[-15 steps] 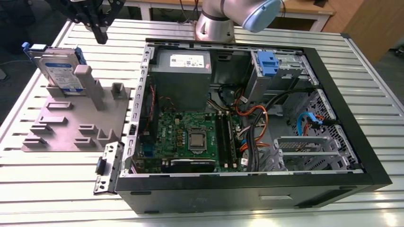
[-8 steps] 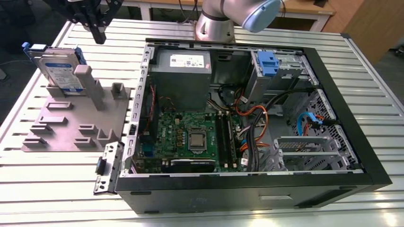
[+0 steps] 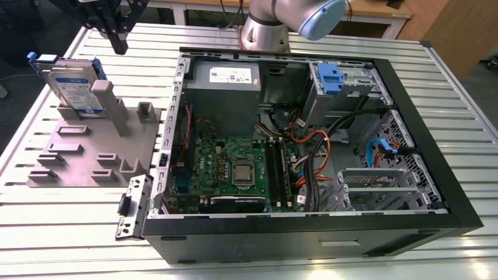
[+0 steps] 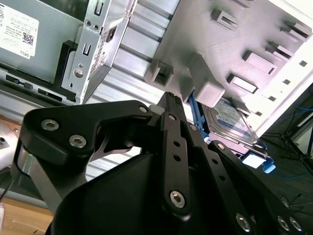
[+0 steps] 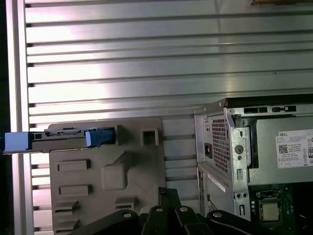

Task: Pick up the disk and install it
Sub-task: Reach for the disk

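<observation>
The disk (image 3: 76, 88) stands on edge in a slot of the grey fixture plate (image 3: 81, 154) at the exterior view's left, its blue carrier frame round its edges. It appears label-side in the second wrist view (image 4: 235, 123) and edge-on in the first wrist view (image 5: 63, 139). My gripper (image 3: 118, 42) hangs above the table just behind the disk, apart from it. Its black fingers are pressed together with nothing between them, as both wrist views show (image 4: 169, 98) (image 5: 168, 194).
An open computer case (image 3: 459, 192) lies in the middle of the slatted metal table (image 3: 467, 99). Inside are a grey power supply (image 3: 225, 81), the motherboard (image 3: 233, 169), cables and a drive bay with a blue latch (image 3: 330, 79). The arm's base (image 3: 269, 26) stands behind the case.
</observation>
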You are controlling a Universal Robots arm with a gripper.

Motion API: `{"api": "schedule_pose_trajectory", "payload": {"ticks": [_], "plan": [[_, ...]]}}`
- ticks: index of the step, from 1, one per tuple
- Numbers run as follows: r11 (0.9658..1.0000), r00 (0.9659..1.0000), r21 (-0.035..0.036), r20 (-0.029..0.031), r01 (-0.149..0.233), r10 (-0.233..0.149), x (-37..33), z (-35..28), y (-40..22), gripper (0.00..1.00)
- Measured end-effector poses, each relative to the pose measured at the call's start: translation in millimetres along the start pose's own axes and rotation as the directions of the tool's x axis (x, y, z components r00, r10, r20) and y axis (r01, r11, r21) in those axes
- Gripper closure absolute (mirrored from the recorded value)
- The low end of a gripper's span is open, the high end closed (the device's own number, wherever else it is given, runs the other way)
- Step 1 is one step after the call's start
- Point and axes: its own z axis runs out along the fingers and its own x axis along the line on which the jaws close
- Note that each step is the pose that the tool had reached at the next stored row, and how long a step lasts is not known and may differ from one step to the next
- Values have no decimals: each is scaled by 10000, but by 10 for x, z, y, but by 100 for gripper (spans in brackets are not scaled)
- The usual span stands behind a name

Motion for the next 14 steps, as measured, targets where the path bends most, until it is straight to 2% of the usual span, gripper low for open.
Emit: {"api": "schedule_pose_trajectory", "payload": {"ticks": [14], "plan": [[10000, 10000, 0, 0, 0, 0, 73, 6, -6, 89]]}}
